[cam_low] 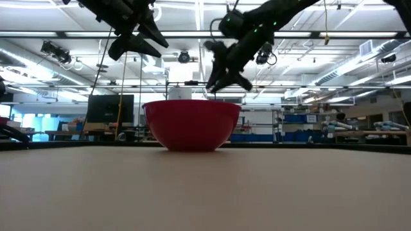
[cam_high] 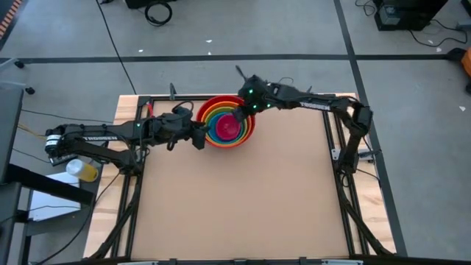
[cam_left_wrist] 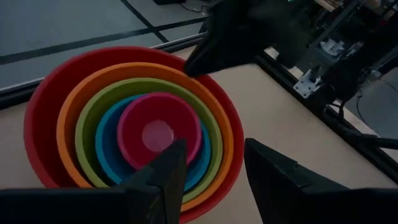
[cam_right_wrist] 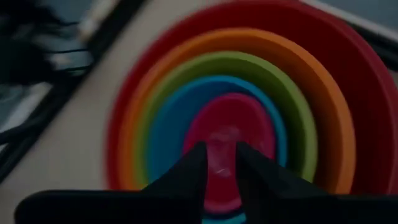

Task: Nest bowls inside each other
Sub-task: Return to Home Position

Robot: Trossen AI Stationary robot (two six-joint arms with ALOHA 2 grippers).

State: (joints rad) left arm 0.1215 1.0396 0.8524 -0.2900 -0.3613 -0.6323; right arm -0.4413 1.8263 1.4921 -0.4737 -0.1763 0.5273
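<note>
Five bowls sit nested at the table's far middle: red (cam_high: pixel 208 140) outermost, then orange (cam_left_wrist: pixel 68 118), green (cam_left_wrist: pixel 87 134), blue (cam_left_wrist: pixel 106 146) and pink (cam_left_wrist: pixel 158 134) innermost. The red bowl (cam_low: pixel 191 125) rests with its base on the table. My left gripper (cam_left_wrist: pixel 211 180) hangs open above the stack's left rim and holds nothing. Over the pink bowl (cam_right_wrist: pixel 230 124) my right gripper (cam_right_wrist: pixel 221 155) hovers with a narrow gap between its fingers and nothing in it. In the low view its tips (cam_low: pixel 217 85) are just above the red rim.
The stack stands close to the table's far edge and its metal frame (cam_high: pixel 169 98). The wide brown tabletop (cam_high: pixel 235 199) stretches toward the near edge. A yellow object (cam_high: pixel 85 171) lies off the table at the left, by the left arm's base.
</note>
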